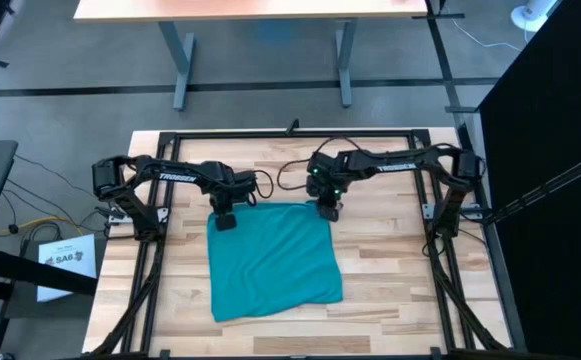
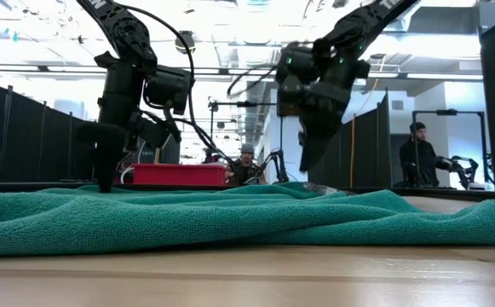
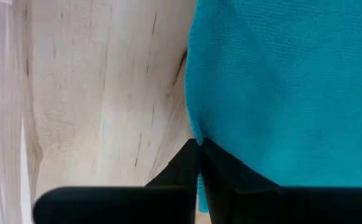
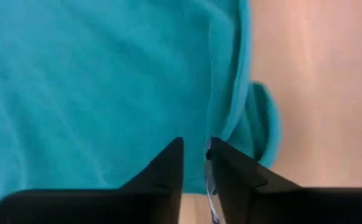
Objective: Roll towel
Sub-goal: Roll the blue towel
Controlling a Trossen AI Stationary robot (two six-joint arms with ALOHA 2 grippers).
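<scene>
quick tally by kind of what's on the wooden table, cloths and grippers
teal soft cloth towel: 1
dark two-finger grippers: 2, the left gripper at the towel's far left corner, the right gripper at its far right corner, only the left one pinching the cloth edge
total: 3

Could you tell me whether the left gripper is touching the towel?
Touching: the left wrist view shows the left gripper pinched shut on the towel edge.
</scene>
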